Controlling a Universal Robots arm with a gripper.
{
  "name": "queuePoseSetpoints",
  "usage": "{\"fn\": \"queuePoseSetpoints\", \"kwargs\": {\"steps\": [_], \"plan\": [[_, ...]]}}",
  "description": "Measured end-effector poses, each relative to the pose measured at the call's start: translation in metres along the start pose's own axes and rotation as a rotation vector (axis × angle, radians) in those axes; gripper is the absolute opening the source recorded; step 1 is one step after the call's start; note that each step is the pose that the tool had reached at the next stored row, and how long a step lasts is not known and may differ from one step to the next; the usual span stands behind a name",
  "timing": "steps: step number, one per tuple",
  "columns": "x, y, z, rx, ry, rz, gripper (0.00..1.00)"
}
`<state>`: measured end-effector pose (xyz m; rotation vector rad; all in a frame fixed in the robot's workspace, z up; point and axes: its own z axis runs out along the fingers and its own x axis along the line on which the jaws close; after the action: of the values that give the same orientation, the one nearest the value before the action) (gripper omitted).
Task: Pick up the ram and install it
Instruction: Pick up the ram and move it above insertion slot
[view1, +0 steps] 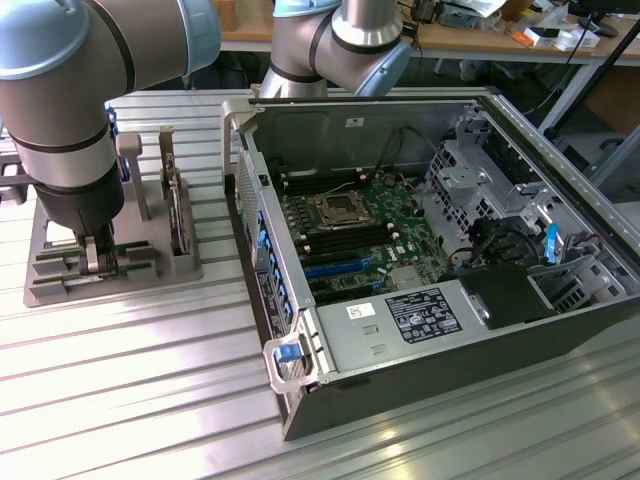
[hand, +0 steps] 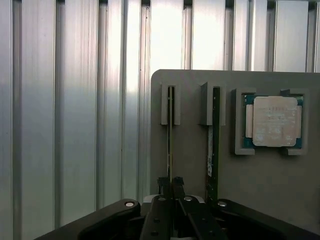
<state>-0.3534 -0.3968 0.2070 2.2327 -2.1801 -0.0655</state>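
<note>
The grasping step is in hand: the claw (hand: 170, 186) is pinched narrow on the ram (hand: 170, 130), its two dark fingertips (hand: 163, 184) set on either side of the thin board's upper edge. The ram stands on edge in a slot of the grey holder (hand: 190, 150), in the slot nearest the holder's outer edge. A second stick (hand: 214, 145) stands in the neighbouring slot just beside it, and the square processor chip (hand: 273, 121) lies in its own pocket beyond that. In the exterior view the holder (view1: 60, 285) sits on the ribbed tabletop (view1: 150, 400) toward the exterior view's left edge, with the claw (view1: 100, 255) down inside it. The open computer case (view1: 400, 400) stands well apart, toward the exterior view's right, and the ram is not yet lifted. By my judgement, any move from here calls for a pull kept straight along the slot, so the board neither binds against the slot's walls nor brushes the second stick.
</note>
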Motion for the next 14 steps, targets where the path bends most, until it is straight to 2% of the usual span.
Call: {"fn": "queuePoseSetpoints", "kwargs": {"steps": [14], "plan": [[0.0,0.0,-0.0013,0.0001,0.0,0.0,0.12]]}}
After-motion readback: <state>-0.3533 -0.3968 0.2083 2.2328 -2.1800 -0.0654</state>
